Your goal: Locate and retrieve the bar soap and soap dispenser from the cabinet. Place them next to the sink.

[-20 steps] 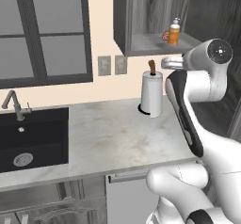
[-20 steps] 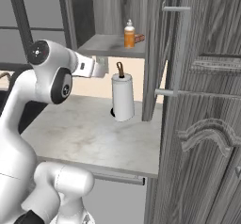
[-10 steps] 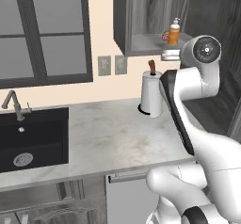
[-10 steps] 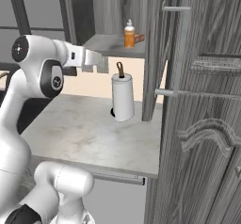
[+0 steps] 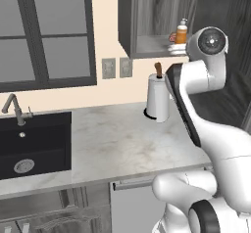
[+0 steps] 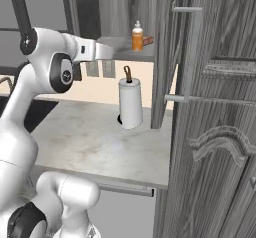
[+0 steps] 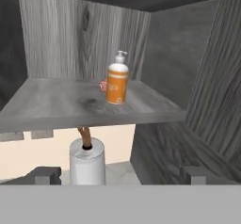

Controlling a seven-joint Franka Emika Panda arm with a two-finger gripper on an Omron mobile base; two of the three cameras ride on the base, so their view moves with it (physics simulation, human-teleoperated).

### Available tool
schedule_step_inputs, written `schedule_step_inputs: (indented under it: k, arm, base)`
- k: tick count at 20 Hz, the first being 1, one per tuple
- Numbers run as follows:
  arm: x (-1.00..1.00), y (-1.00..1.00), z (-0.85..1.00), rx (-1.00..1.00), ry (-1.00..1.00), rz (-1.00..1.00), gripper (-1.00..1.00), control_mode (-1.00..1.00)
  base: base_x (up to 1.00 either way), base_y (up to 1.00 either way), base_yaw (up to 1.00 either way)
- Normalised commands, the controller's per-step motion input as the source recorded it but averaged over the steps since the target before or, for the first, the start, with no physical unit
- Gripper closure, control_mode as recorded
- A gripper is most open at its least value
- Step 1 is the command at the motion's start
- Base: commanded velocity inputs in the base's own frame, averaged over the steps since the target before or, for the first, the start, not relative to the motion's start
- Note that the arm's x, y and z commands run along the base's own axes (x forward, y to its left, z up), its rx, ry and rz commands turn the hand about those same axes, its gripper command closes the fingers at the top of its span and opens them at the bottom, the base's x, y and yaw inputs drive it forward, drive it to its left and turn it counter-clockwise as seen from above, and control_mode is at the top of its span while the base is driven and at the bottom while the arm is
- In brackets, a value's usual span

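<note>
A: What is sitting left to right?
B: The sink [image 5: 29, 149] is lying at the far left, the paper-towel roll [image 5: 158, 100] is standing mid-counter, and the cabinet [image 7: 70, 100] shelf is carrying the soap dispenser [image 7: 117, 79].
A: Its axis?
B: It is standing upright, pump nozzle pointing right in the hand view. The bar soap [image 7: 103, 86] is peeking out behind it, touching or just beside.
A: And the gripper [image 7: 120, 173]?
B: Its jaws are standing wide apart, holding nothing; the dispenser is sitting ahead, between their lines, well apart.

A simulated home kitchen: a black sink [image 5: 29, 146] was set in a marble counter [image 5: 112, 144], below a grey wall cabinet [image 5: 147, 16] and window [image 5: 44, 31].
</note>
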Motion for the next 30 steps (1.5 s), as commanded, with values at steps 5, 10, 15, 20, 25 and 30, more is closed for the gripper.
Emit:
schedule_step_inputs:
  k: [5, 10, 15, 20, 25, 30]
  arm:
    - [0.55, -0.14, 0.18, 0.05, 0.17, 0.01, -1.00, -1.00]
    - [0.40, -0.27, 0.10, 0.08, 0.03, 0.01, -1.00, -1.00]
    - [0.01, -0.20, 0.00, 0.08, -0.09, 0.00, -1.00, -1.00]
    - [0.16, 0.00, -0.13, 0.02, -0.05, 0.00, -1.00, -1.00]
    - [0.30, 0.00, 0.00, -0.01, 0.03, 0.00, -1.00, -1.00]
    - [0.37, -0.10, 0.02, 0.00, 0.01, 0.00, -1.00, -1.00]
  base:
    - [0.00, 0.00, 0.00]
    - [0.00, 0.00, 0.00]
    - [0.00, 0.00, 0.00]
    - [0.00, 0.00, 0.00]
    - [0.00, 0.00, 0.00]
    - [0.00, 0.00, 0.00]
